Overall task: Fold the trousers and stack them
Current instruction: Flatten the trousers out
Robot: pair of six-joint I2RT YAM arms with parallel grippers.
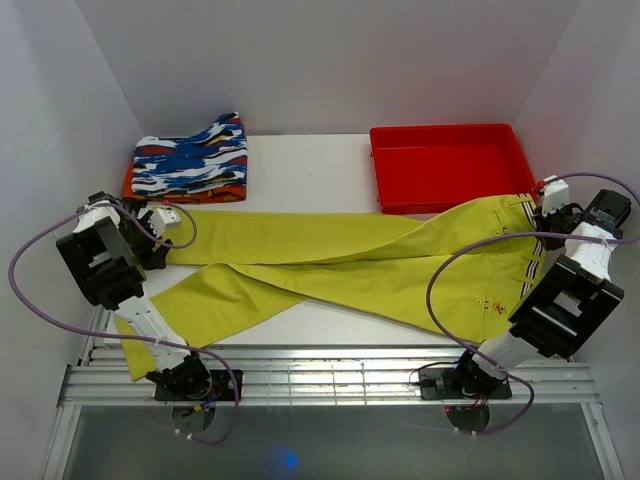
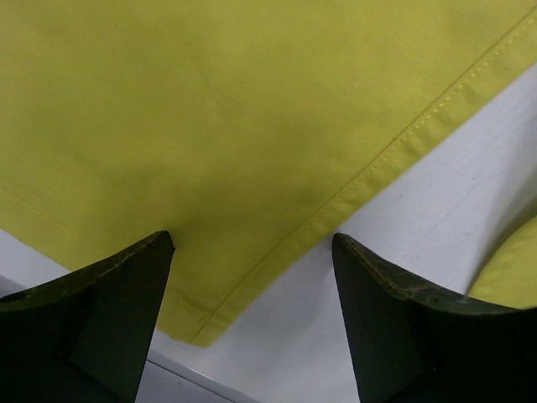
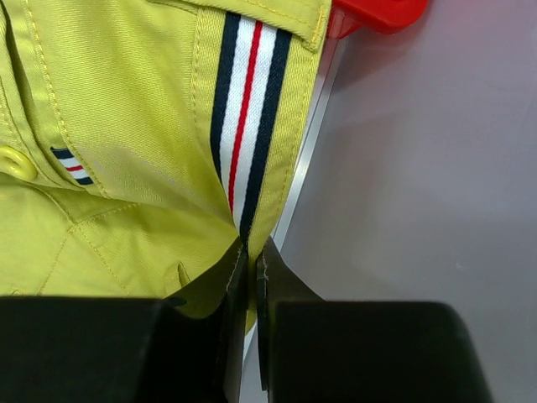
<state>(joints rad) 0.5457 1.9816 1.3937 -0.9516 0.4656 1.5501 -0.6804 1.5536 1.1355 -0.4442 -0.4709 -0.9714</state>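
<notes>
The yellow-green trousers (image 1: 350, 260) lie spread across the table, waist at the right and both legs running left. My left gripper (image 1: 165, 225) hovers open over the cuff end of the far leg. In the left wrist view its dark fingers (image 2: 117, 294) stand wide apart with the hem corner (image 2: 210, 126) between them, not yet gripped. My right gripper (image 1: 545, 210) is at the waist's far right corner. In the right wrist view this gripper (image 3: 252, 248) is shut on the waistband edge (image 3: 126, 168), just below the navy, white and red striped band (image 3: 243, 109).
A red tray (image 1: 445, 165) stands at the back right, with the waist touching its front rim. A folded blue, white, black and orange patterned garment (image 1: 190, 160) lies at the back left. White walls enclose the table, and a metal rail (image 1: 330, 375) runs along the front.
</notes>
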